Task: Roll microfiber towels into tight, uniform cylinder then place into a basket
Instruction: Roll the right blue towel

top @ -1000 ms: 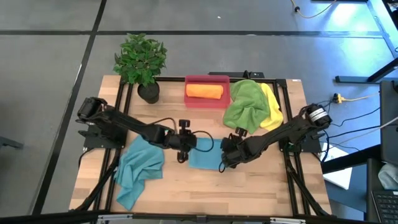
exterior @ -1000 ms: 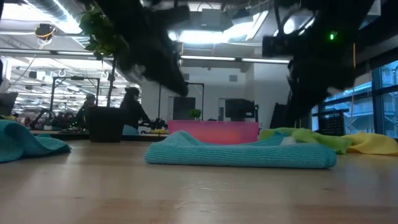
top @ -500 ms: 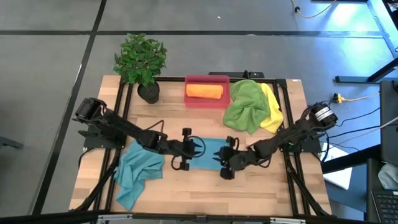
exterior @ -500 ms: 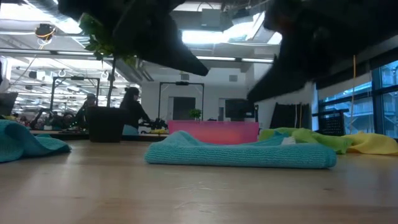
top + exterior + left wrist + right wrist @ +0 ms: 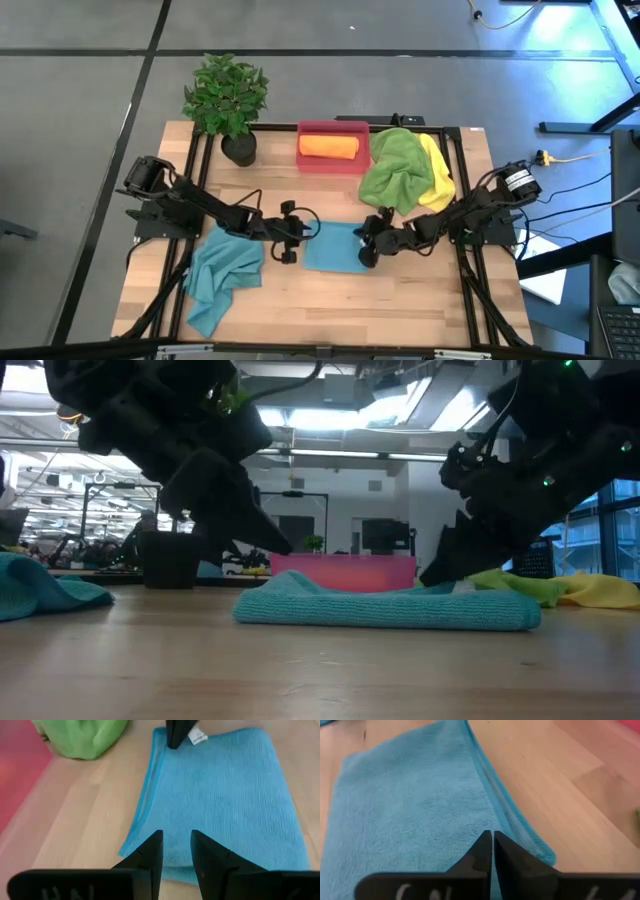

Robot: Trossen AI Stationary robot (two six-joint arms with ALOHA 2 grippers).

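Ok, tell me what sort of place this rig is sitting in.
Probably an open-plan robotics lab or workshop: ceiling strip lights, a person at distant workstations, a bare grey floor around the wooden table.

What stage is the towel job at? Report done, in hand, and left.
Done: one orange rolled towel lies in the basket. In hand: the folded teal towel lies flat mid-table, with the left gripper at one end, fingers slightly apart, and the right gripper shut at the other; not yet rolled. Left: that roll, the crumpled teal towel, the green towel and the yellow towel.
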